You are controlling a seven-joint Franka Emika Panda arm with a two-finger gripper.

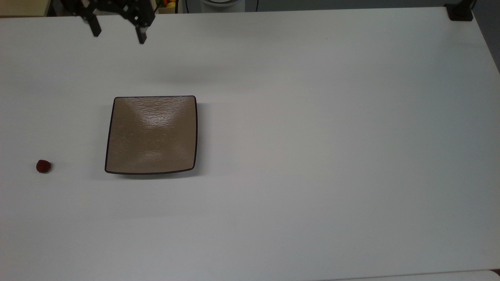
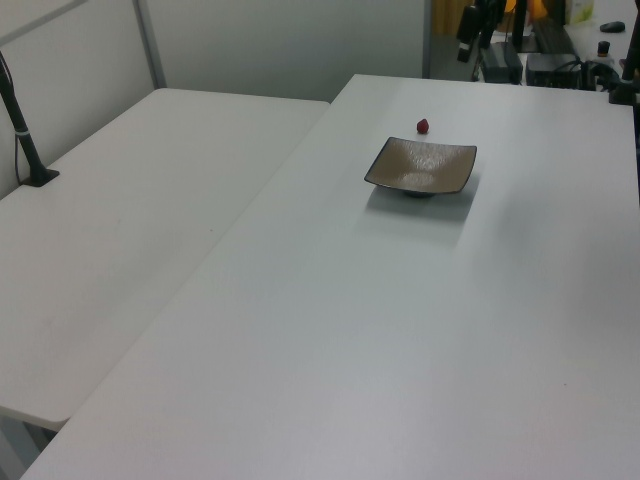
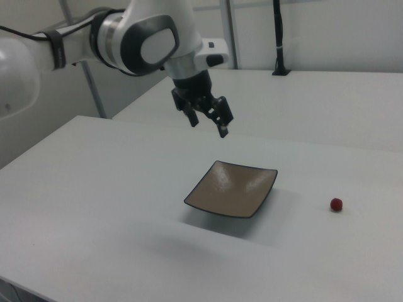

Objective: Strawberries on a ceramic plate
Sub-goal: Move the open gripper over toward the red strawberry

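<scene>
A single small dark-red strawberry (image 1: pixel 43 166) lies on the white table, well off the top view's left side of the ceramic plate (image 1: pixel 151 134). The plate is square, glossy tan-brown with a thin dark rim, and nothing lies on it. My gripper (image 1: pixel 117 34) hangs open near the table's far edge, above and beyond the plate, holding nothing. In the right view the gripper (image 3: pixel 208 124) hovers high over the plate's (image 3: pixel 232 189) far side, with the strawberry (image 3: pixel 337 204) off to the right. The left view has the strawberry (image 2: pixel 423 126) just behind the plate (image 2: pixel 421 166).
A black post base (image 1: pixel 460 13) sits at the table's far right corner in the top view. A second white table (image 2: pixel 120 230) adjoins on the left view's left, carrying a black pole (image 2: pixel 25 140). Clutter stands beyond the far edge.
</scene>
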